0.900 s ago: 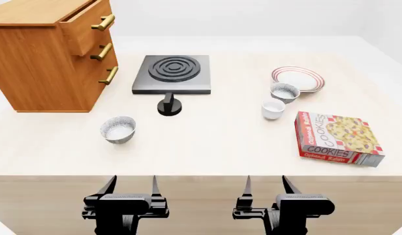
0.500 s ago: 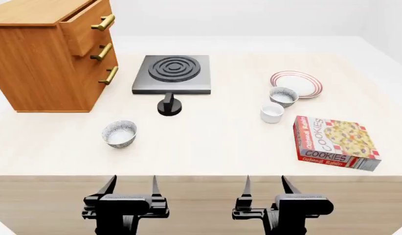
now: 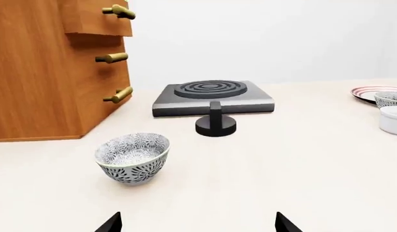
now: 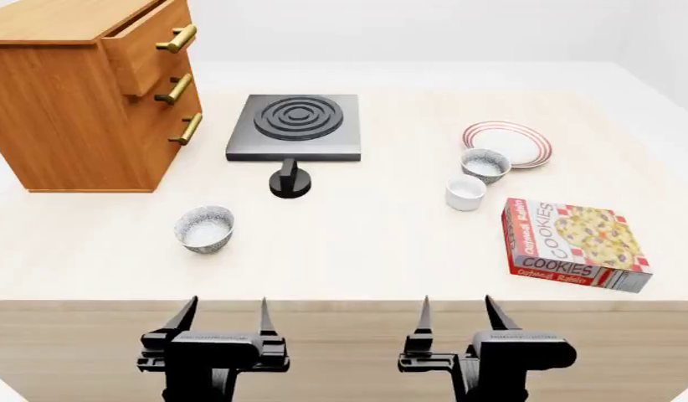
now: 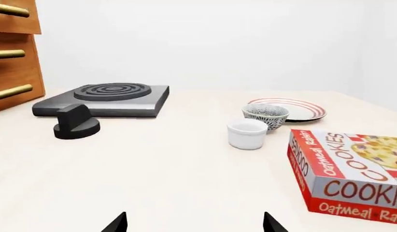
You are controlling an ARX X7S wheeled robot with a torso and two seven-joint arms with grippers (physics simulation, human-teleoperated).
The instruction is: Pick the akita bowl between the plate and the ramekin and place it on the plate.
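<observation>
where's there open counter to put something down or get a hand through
Widest bare patch: the middle of the counter, between the patterned bowl near the drawer cabinet and the cookie box, below the burner knob. Crowded: the plate, akita bowl and ramekin sit close together, with the box just beyond.

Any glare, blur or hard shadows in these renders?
Head view: sharp, flat light, only faint shadows under the akita bowl and ramekin. Right wrist view: soft sheen on the ramekin, no blur. Left wrist view: crisp; plate cut by the frame edge.
</observation>
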